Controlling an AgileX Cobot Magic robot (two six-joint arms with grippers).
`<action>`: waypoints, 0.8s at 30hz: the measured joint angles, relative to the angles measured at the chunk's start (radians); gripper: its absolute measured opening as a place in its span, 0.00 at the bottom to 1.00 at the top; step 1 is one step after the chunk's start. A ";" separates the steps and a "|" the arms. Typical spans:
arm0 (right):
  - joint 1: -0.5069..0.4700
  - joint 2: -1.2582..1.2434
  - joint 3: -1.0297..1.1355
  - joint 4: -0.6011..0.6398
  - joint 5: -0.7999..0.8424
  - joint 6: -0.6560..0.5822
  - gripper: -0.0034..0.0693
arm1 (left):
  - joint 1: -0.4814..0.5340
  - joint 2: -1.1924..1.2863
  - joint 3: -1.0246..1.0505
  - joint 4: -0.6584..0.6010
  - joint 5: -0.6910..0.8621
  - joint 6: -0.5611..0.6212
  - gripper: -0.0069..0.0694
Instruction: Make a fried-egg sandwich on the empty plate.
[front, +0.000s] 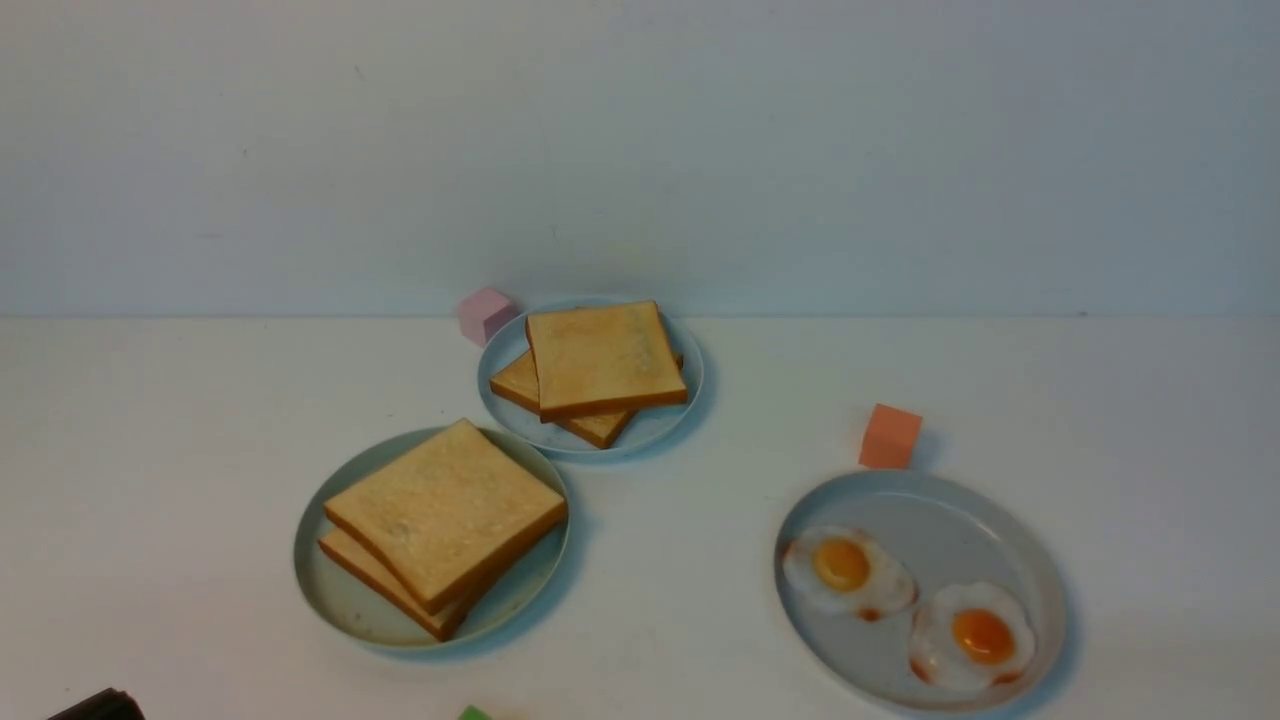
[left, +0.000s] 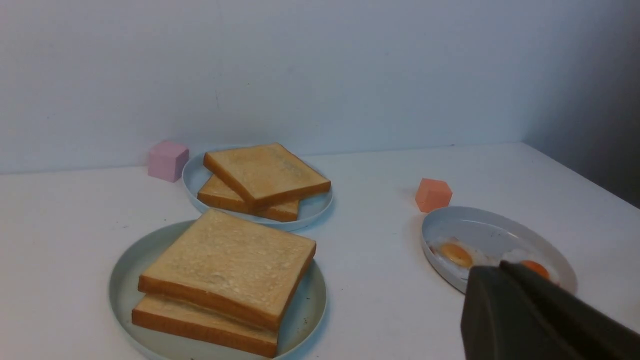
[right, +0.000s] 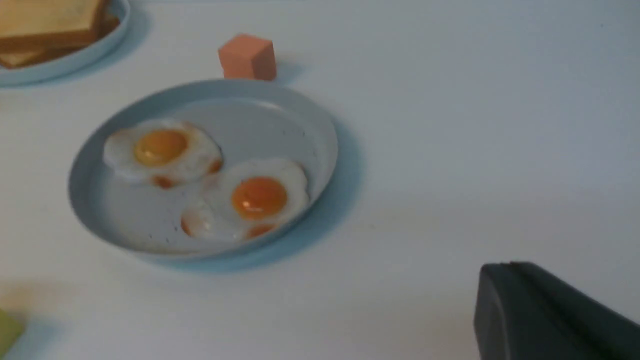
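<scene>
Two large golden toast slices (front: 445, 520) lie stacked on the pale mint-green plate (front: 330, 600) at the near left; no egg shows between them. They also show in the left wrist view (left: 225, 277). Two fried eggs (front: 848, 570) (front: 975, 635) lie on the grey plate (front: 930, 500) at the near right, also in the right wrist view (right: 162, 152). My left gripper (left: 500, 267) is shut and empty, low and near, to the left of the mint plate; only a dark bit shows in the front view (front: 95, 705). My right gripper (right: 507, 265) is shut and empty, apart from the egg plate.
A smaller grey-blue plate (front: 670, 420) at the back holds two more toast slices (front: 600, 360). A pink cube (front: 486, 315) stands behind it, an orange cube (front: 889, 436) behind the egg plate, and a green block (front: 473, 713) at the near edge.
</scene>
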 joint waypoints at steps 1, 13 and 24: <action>0.000 -0.004 0.004 0.001 0.002 0.001 0.03 | 0.000 0.000 0.000 0.000 0.002 0.000 0.08; 0.000 -0.026 0.013 0.011 -0.038 0.000 0.04 | 0.000 -0.001 0.000 0.000 0.004 -0.001 0.10; 0.000 -0.026 0.013 0.011 -0.039 0.000 0.04 | 0.000 -0.001 0.000 0.000 0.004 -0.001 0.11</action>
